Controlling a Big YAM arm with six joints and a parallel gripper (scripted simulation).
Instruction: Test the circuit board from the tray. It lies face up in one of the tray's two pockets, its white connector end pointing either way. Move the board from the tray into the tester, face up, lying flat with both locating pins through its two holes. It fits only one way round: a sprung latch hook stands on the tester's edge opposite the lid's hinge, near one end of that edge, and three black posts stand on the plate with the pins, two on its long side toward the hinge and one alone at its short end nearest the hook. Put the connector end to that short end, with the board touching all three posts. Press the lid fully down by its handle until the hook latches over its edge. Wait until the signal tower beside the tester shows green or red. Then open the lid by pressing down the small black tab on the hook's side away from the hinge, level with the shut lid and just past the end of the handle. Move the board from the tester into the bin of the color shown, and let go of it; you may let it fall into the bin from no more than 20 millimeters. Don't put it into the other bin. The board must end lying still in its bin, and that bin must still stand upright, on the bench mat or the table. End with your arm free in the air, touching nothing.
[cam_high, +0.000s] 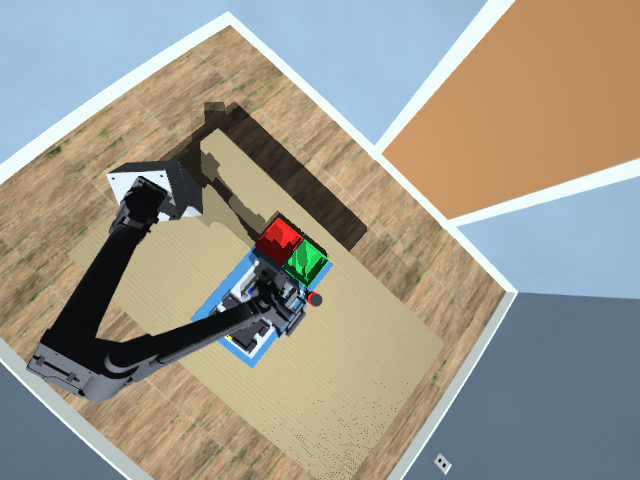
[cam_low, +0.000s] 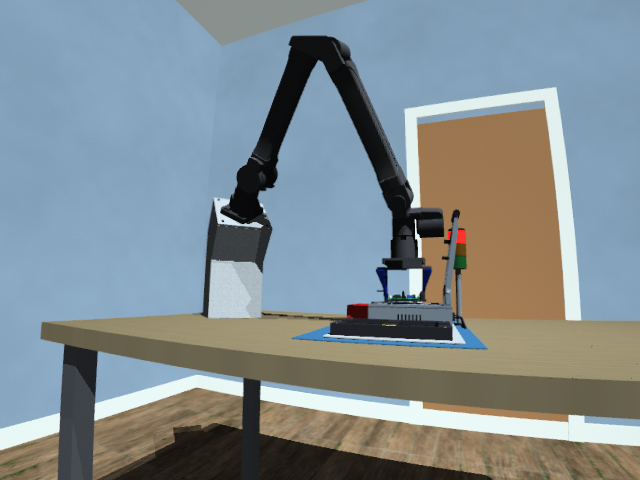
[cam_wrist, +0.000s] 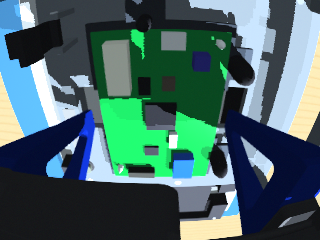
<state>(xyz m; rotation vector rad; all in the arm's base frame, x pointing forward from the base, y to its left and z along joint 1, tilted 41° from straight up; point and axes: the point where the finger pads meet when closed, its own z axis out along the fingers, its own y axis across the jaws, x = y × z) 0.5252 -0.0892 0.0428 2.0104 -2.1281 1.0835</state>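
The green circuit board (cam_wrist: 160, 100) lies face up on the grey tester's plate (cam_low: 408, 311), seen close in the wrist view. Black posts (cam_wrist: 240, 70) stand beside its right edge. My gripper (cam_wrist: 159, 118) (cam_low: 404, 289) is open and empty, its blue fingers straddling the board's two long sides, fingertips just above the tester. The tester's lid (cam_low: 450, 258) stands open, nearly upright, at the right. The signal tower (cam_low: 459, 248) shows red at its top. The red bin (cam_high: 279, 238) and green bin (cam_high: 308, 260) stand side by side behind the tester.
The black tray (cam_low: 391, 329) lies in front of the tester on the blue mat (cam_low: 392, 341). The arm's grey base pedestal (cam_low: 235, 263) stands at the table's far left. A door (cam_low: 491, 206) is behind the table.
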